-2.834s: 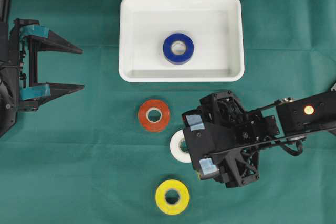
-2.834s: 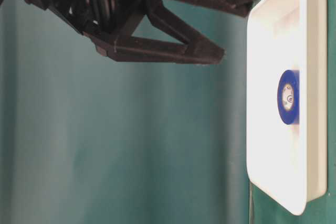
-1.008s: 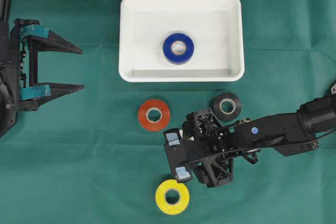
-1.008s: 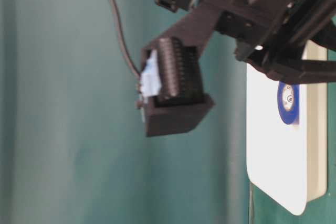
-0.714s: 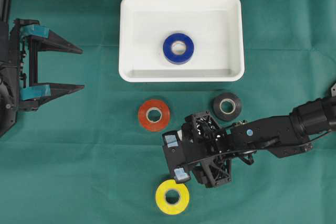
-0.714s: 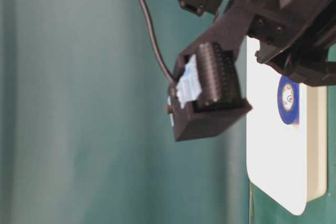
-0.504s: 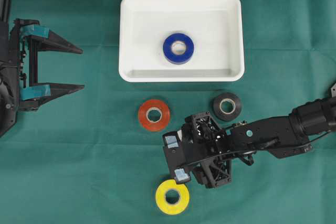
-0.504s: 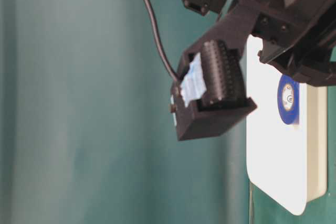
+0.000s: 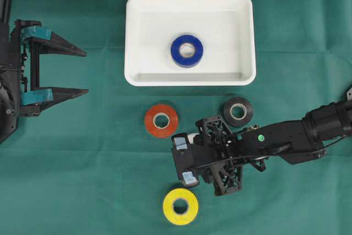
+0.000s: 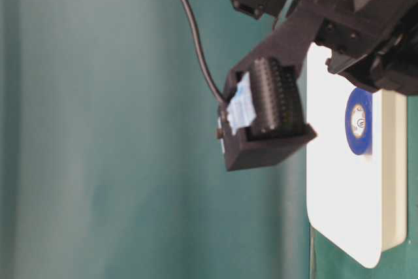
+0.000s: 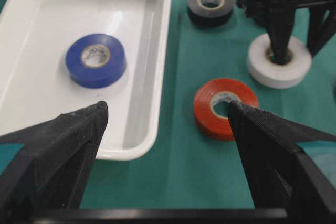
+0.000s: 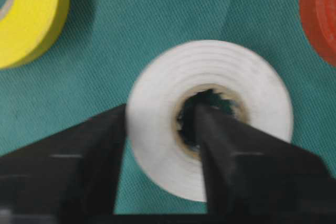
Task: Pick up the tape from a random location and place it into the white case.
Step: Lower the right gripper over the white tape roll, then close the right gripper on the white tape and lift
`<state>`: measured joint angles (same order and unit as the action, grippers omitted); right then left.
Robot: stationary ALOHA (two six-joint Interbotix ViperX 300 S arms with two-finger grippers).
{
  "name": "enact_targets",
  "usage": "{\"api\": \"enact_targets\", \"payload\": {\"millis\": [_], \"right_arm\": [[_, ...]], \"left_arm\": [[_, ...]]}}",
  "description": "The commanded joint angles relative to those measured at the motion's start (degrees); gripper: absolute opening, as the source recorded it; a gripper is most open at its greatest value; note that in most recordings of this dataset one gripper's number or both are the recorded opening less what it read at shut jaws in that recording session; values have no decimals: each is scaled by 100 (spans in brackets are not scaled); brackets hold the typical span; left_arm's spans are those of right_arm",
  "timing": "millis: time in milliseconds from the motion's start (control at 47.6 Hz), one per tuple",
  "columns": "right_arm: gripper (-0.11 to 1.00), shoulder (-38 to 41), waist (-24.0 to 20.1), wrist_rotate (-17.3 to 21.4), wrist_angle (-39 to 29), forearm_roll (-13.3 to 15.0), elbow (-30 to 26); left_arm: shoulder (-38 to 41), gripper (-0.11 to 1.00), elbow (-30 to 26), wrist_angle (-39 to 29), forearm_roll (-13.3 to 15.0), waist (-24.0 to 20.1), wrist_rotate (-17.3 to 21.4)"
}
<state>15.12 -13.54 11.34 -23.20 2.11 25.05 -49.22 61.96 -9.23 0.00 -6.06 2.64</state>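
Green cloth (image 9: 82, 180) covers the whole table, flat and a little textured, and nothing of the room beyond it shows. Far left, the left gripper (image 9: 81, 72) hovers clear of everything, fingers spread wide with nothing between them. Moving along, the white case (image 9: 132, 37) sits at the top middle, a blue tape roll (image 9: 187, 50) already lying flat inside it. Below the case an orange tape roll (image 9: 161, 120) rests on the cloth, and lower down a yellow tape roll (image 9: 180, 206). Now the action: the right gripper (image 12: 157, 129) is down on the white tape roll (image 12: 210, 77), which lies flat between the orange and yellow ones, mostly hidden from overhead. One finger (image 12: 226, 145) goes into the core, the other (image 12: 89, 145) stands against the outer rim, and they're not yet pinching the roll's wall between them. Good choice of hold, I'd say: a roll like this looks light and stiff, its smooth side a bit slick, so clamping through the wall should keep it from swinging. Cloth underneath should give some friction rather than letting it skate. Off to the right, a black tape roll (image 9: 238, 111) lies just below the case, apart from the arm
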Motion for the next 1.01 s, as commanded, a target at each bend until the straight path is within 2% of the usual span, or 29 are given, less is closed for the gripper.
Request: {"api": "enact_targets", "payload": {"millis": [0, 42, 504, 987], "right_arm": [[36, -70, 26, -9, -18, 26, -35], [33, -70, 9, -9, -9, 18, -35], [33, -229, 9, 0, -105, 26, -141], [33, -1090, 18, 0, -1441, 26, -747]], "left_arm": [[18, 94, -97, 53, 9, 9, -9], [18, 94, -97, 53, 9, 18, -9], [18, 94, -97, 62, 9, 9, -18], [18, 94, -97, 62, 9, 9, -18]]}}
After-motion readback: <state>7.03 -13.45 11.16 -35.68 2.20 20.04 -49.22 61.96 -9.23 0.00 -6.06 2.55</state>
